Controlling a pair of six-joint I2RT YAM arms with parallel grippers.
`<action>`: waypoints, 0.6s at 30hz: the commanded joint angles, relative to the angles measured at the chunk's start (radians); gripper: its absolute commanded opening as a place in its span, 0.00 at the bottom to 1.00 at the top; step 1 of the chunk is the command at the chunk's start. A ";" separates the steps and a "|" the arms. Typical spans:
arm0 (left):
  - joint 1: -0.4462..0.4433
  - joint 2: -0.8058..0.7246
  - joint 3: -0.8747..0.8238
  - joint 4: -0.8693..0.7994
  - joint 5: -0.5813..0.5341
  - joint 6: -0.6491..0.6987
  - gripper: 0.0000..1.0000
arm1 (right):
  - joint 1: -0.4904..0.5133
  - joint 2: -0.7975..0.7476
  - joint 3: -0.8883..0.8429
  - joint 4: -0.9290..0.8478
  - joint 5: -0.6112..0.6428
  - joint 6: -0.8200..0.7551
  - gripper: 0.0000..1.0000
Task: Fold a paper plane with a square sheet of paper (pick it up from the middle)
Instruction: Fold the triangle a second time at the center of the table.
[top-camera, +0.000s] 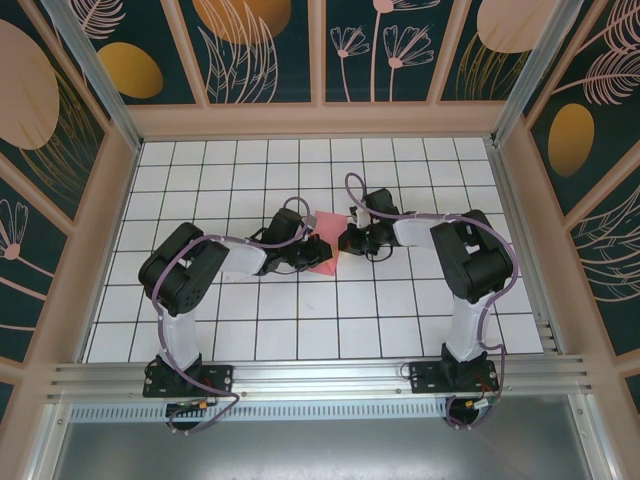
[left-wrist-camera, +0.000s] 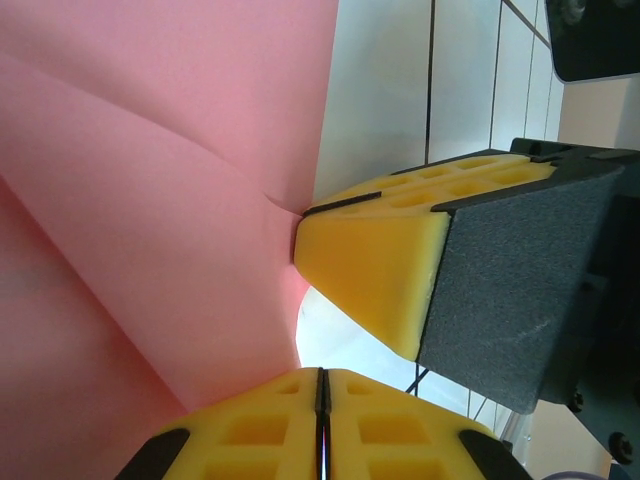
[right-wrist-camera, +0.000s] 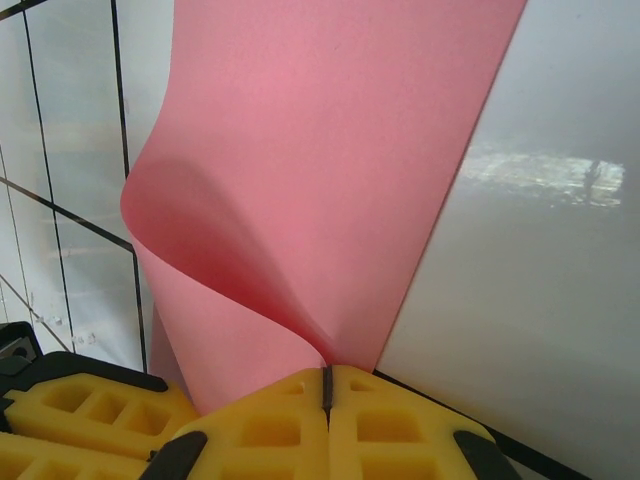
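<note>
L end effector (left-wrist-camera: 320, 388) beside & R end effector (right-wrist-camera: 325, 382) pinching sq. sheet (top-camera: 325, 250), partly curled up mid-desk (top-camera: 400, 312), prob. bowing it for crease.

Open board (top-camera: 330, 325) — walls (top-camera: 115, 215) round, paper (top-camera: 324, 254) mid-board

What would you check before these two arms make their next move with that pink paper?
1. Right gripper shut on the pink paper sheet: ok.
2. Left gripper shut: not ok; it is slightly open. Whether it pinches the sheet's edge: cannot tell.
3. Sheet lying flat for a crease: not ok; it bulges up in a loose curl.
4. Grippers apart from each other: cannot tell; they sit very close.
5. Sheet over the white gridded board, well inside its edges: ok.
</note>
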 joint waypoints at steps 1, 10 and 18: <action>-0.006 0.015 0.018 -0.013 0.006 0.024 0.11 | -0.002 0.017 0.026 -0.019 0.023 -0.027 0.05; -0.007 0.017 0.018 -0.008 0.015 0.022 0.12 | -0.002 0.023 0.033 -0.021 0.034 -0.027 0.05; -0.007 0.024 0.022 -0.009 0.018 0.024 0.12 | -0.002 0.036 0.040 -0.026 0.036 -0.027 0.05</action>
